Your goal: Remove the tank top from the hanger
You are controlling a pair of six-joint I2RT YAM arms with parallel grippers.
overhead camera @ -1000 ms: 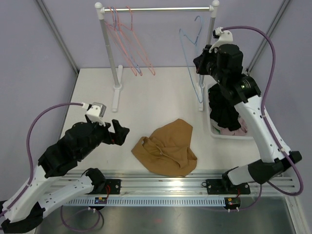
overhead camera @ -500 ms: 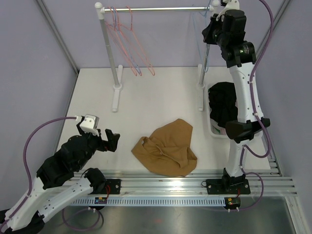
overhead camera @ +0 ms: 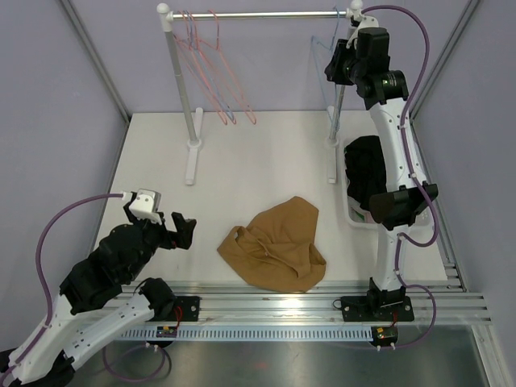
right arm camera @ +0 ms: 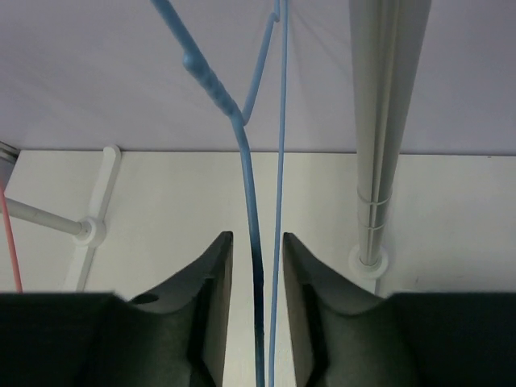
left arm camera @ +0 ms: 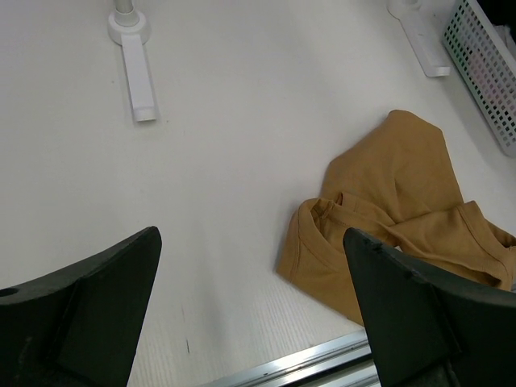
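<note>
Tan-brown fabric tank top (overhead camera: pixel 278 242) lies on the white table (overhead camera: pixel 242 161), off the blue wire hanger (right arm camera: pixel 248 177). Our right gripper (right arm camera: pixel 256 242) stands narrowly parted around that wire, left gripper (left arm camera: pixel 250 242) wide open; withdrawing crookedly, we might unhook it.

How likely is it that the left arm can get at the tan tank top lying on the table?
Probably yes. The left gripper hovers open just left of the tank top, with only bare table between them; the rack foot and basket stand well aside.

Right arm (overhead camera: pixel 395 121) high, jaws barely parted; left arm (overhead camera: pixel 121 258) low, jaws wide.
</note>
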